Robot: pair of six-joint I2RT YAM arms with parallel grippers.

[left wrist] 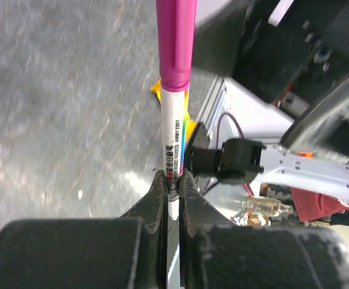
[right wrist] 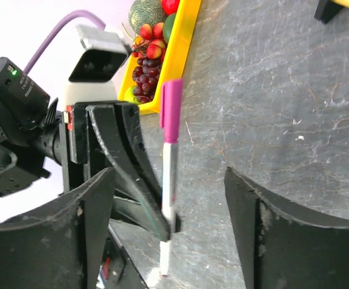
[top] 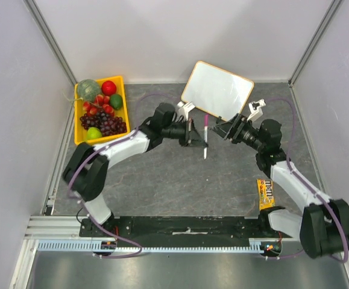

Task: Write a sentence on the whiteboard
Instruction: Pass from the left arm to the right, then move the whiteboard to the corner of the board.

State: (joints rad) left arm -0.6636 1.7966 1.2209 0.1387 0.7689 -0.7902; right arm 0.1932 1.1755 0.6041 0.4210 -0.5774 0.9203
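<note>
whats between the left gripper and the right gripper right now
A pink-capped white marker pen, clamped in the left gripper. The right gripper is open and apart from it. The top external and right wrist views both show this.

Centre of frame: pink-capped marker (top: 205,137) clamped in left gripper (top: 197,137), right gripper (top: 227,129) just beside. Above: whiteboard (top: 217,90). Upper left: fruit tray (top: 77,129).

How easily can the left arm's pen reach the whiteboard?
Probably yes. The left gripper has its jaws shut on the pen; the whiteboard lies just beyond, nothing between, though the right gripper hovers close.
</note>
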